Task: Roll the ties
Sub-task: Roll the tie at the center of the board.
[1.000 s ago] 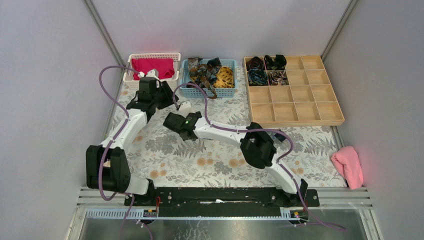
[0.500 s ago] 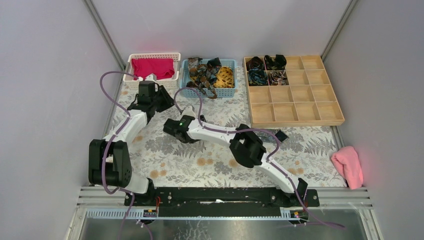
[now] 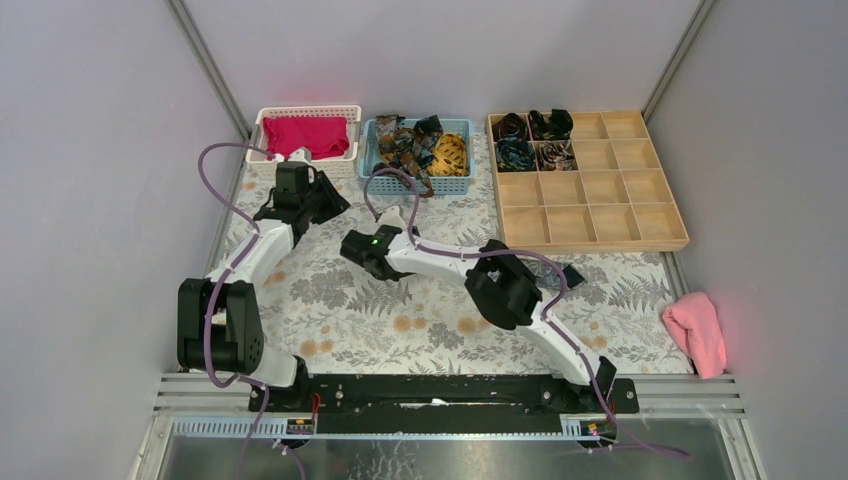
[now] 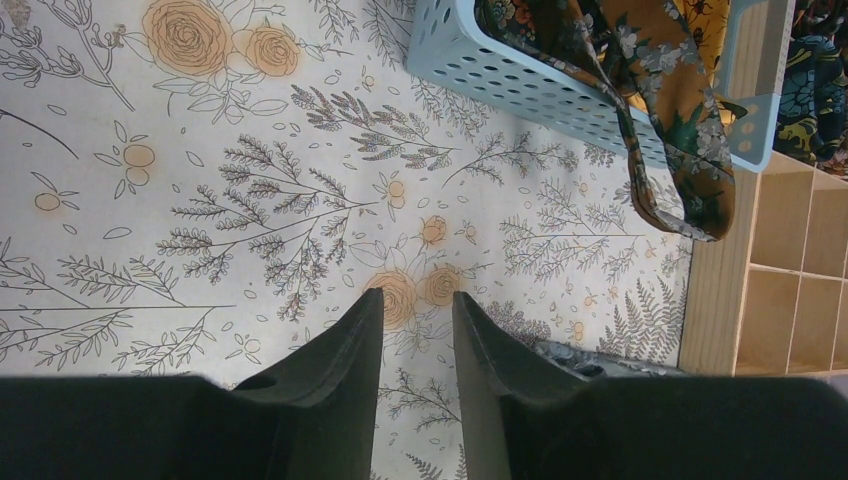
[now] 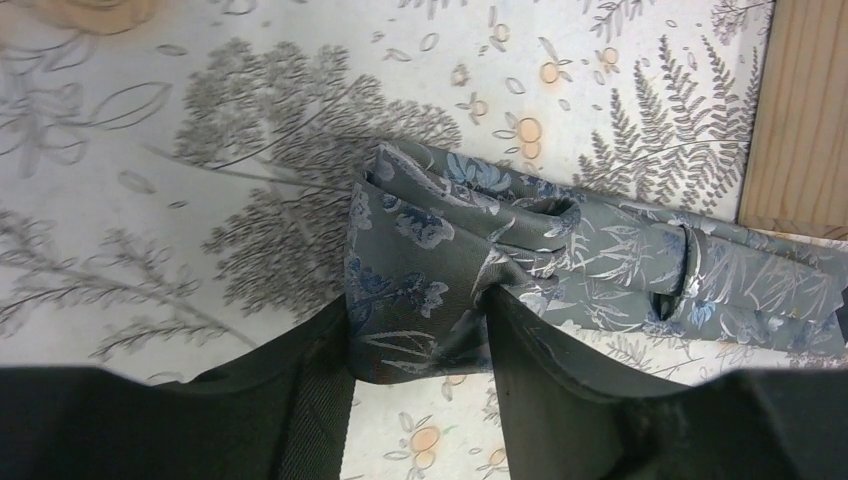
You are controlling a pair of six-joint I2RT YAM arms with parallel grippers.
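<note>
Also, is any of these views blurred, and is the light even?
Top external: sharp, evenly lit, a pink tint on the wall beside the pink cloth. Left wrist: tablecloth print crisp, left tool in shade. Right wrist: grey tie fairly sharp, print at the left soft.

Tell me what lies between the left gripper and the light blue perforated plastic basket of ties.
Only bare floral tablecloth between left gripper and basket, shown in the left wrist view.

A white basket holding a magenta cloth stands left of a blue basket and a wooden tray
</note>
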